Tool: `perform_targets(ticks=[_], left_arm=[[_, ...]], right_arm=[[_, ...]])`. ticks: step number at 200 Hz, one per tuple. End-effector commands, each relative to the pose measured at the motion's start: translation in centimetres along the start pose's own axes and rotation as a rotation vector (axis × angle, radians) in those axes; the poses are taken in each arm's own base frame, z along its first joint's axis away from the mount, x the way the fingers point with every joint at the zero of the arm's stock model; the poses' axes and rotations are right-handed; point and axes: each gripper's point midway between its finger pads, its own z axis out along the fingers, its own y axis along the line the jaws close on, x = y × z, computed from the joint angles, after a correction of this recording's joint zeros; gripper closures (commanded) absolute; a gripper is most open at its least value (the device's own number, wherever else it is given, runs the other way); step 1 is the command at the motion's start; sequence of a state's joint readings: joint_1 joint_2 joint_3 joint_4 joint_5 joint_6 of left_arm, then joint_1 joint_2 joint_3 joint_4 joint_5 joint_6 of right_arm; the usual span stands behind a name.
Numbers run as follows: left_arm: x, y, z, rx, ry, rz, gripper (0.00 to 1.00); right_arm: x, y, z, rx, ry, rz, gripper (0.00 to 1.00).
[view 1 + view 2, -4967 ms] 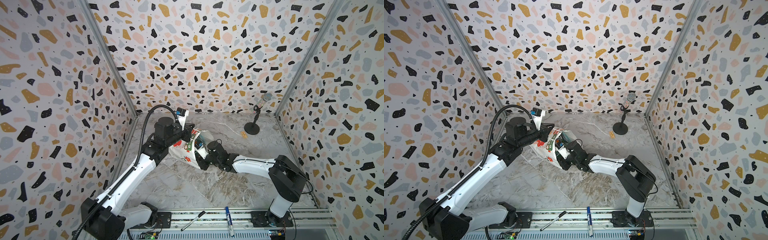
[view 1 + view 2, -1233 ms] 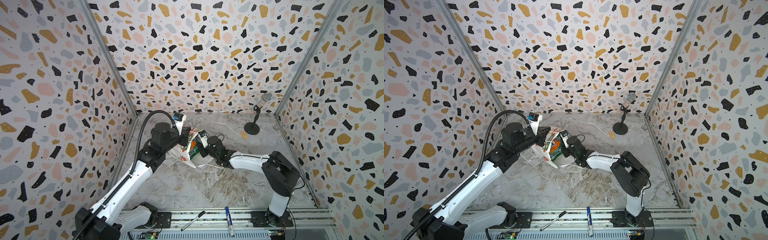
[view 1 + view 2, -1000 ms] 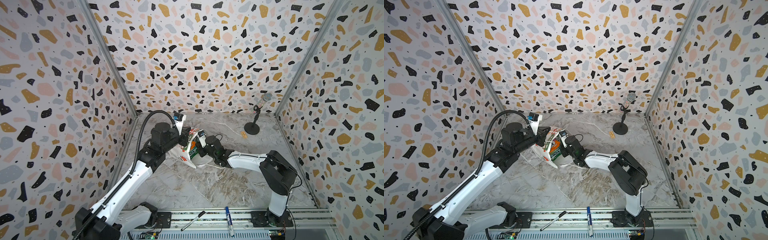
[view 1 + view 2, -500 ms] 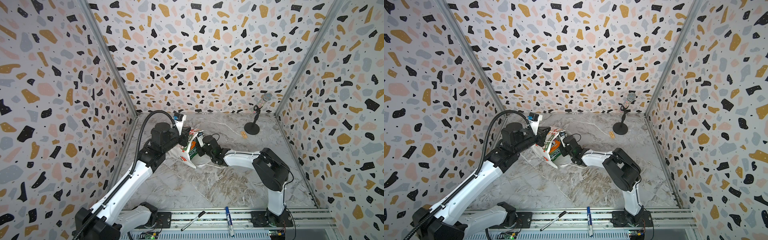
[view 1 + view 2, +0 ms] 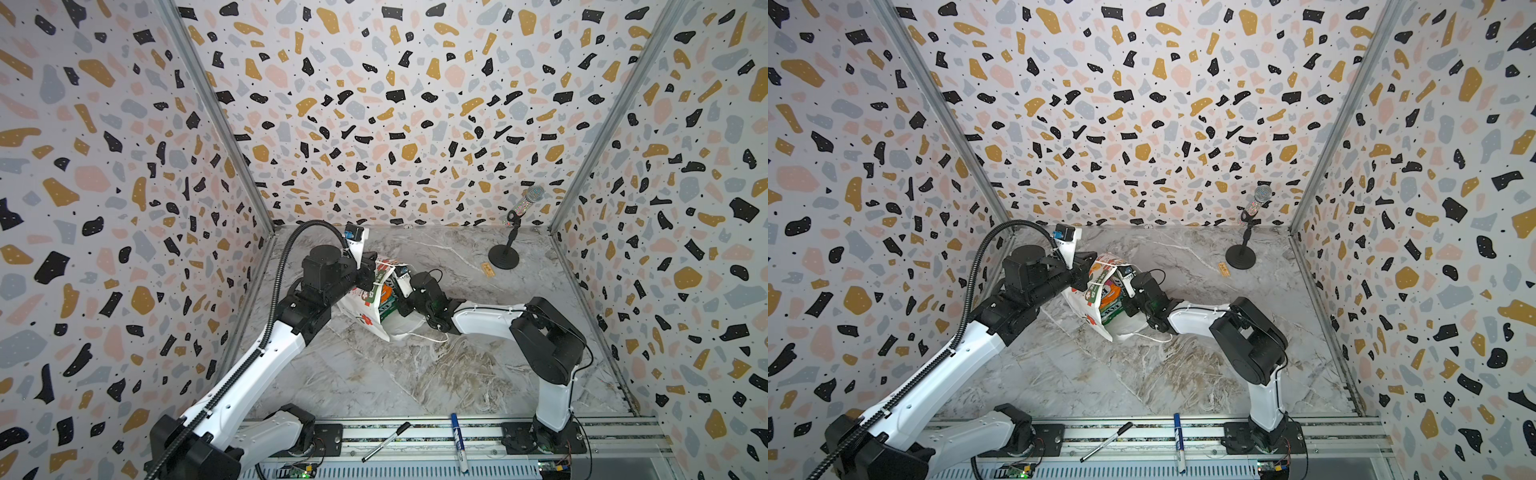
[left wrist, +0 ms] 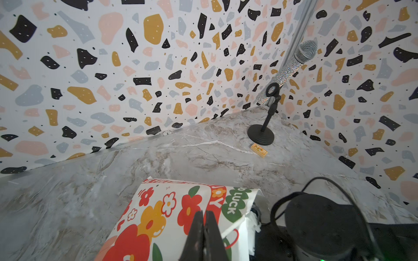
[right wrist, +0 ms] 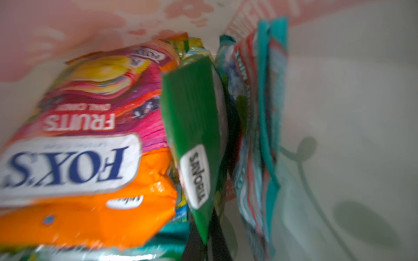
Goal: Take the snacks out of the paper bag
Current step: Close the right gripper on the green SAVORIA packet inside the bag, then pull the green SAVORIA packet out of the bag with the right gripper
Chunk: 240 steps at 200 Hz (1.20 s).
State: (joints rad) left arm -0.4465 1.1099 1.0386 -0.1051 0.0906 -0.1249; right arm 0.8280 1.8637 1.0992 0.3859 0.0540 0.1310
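White paper printed with red and orange flowers makes up the paper bag (image 5: 365, 309). It lies tilted on the marble counter (image 5: 415, 374) just left of centre in both top views, its mouth turned toward the right of the frame.

The left hand (image 6: 204, 218) is closed tight, its jaws pinched on the bag's white cord handle, at the lower middle of the left wrist view. I read this as a brace: it lifts the upper wall so the mouth gapes, and it should stop the bag sliding when something is pulled out.

The right hand (image 7: 204, 246) reaches into that mouth, and the right wrist view looks straight inside. Its dark jaws are closed on the lower corner of a green packet (image 7: 194, 113) standing on edge at mid-frame. An orange-pink FOX'S packet (image 7: 90, 162) fills the left half and leans against the green one. Teal packets (image 7: 263, 108) stand packed on the green one's right, against the bag's pale wall.

All the snacks I can see are inside the bag; none lies on the counter. The corner seems chosen because it is the part nearest the mouth. Such a thin hold on glossy film may slip, and the neighbouring packets could drag along.
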Motion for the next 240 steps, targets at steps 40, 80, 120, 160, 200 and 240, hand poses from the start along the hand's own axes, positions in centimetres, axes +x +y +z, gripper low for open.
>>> perform_targets(ticks=[40, 80, 120, 160, 200, 240], left_arm=[[-0.7, 1.7, -0.2, -0.102, -0.043, -0.026, 1.0], [-0.8, 2.2, -0.3, -0.126, -0.051, -0.029, 1.0], [-0.9, 2.4, -0.5, -0.137, -0.058, -0.03, 1.0], [-1.1, 2.5, -0.7, -0.145, -0.066, -0.028, 1.0], [-1.1, 2.3, -0.7, -0.137, -0.065, -0.026, 1.0], [-1.0, 2.3, -0.6, -0.131, -0.06, -0.025, 1.0]], right_arm=[[-5.5, 1.9, -6.3, -0.095, -0.129, -0.028, 1.0], [-6.3, 2.4, -9.5, -0.105, -0.137, -0.068, 1.0], [-7.2, 1.5, -12.6, -0.061, -0.164, -0.09, 1.0], [-7.7, 0.5, -15.0, -0.004, -0.151, -0.126, 1.0], [-8.8, -1.4, -17.9, 0.095, -0.193, -0.136, 1.0], [-10.7, -3.2, -21.8, 0.182, -0.299, -0.112, 1.0]])
